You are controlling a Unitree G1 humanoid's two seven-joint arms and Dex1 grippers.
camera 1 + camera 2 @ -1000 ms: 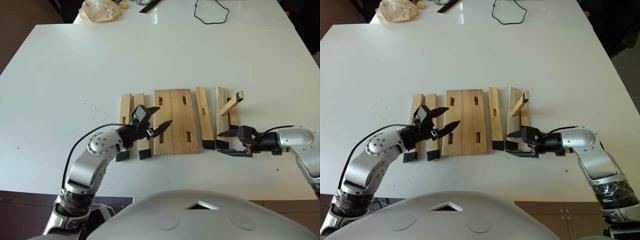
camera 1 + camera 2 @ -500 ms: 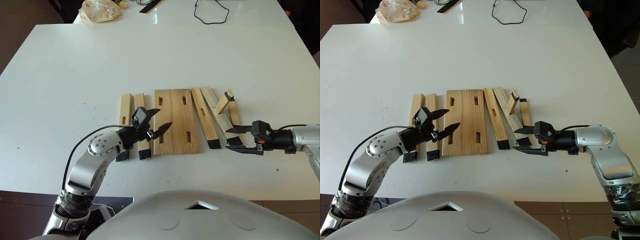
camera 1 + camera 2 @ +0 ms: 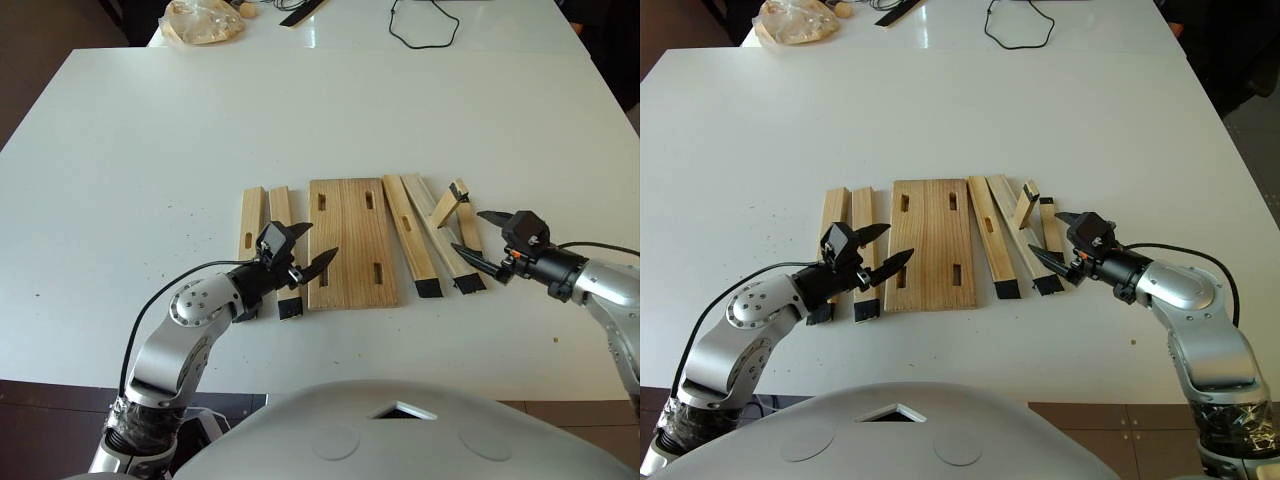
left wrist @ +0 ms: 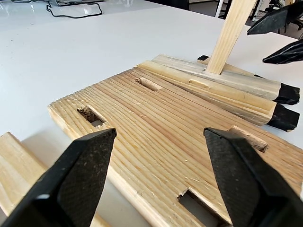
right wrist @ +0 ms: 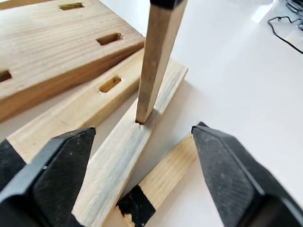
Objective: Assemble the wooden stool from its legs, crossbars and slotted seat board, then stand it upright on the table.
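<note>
The slotted seat board (image 3: 350, 242) lies flat mid-table. Two legs (image 3: 251, 222) (image 3: 280, 212) lie to its left. Two legs (image 3: 410, 236) and a loose crossbar lie skewed to its right, and another short crossbar (image 3: 448, 206) stands tilted in the slot of the outer leg (image 5: 128, 161). My left gripper (image 3: 325, 237) hangs open just above the board's left edge, and the board (image 4: 165, 123) shows between its fingers. My right gripper (image 3: 465, 229) is open beside the loose crossbar (image 3: 468, 240), its fingers either side of that bar's black near end without touching it.
On the far table are a crumpled bag (image 3: 203, 20), a dark flat item (image 3: 300, 12) and a black cable (image 3: 422, 25). White tabletop spreads wide to the left, right and beyond the parts. The near edge lies close under both arms.
The two right-hand legs and the crossbars slid into a skewed fan. My right gripper then rose, turned and came in beside them. My left gripper dropped slightly toward me.
</note>
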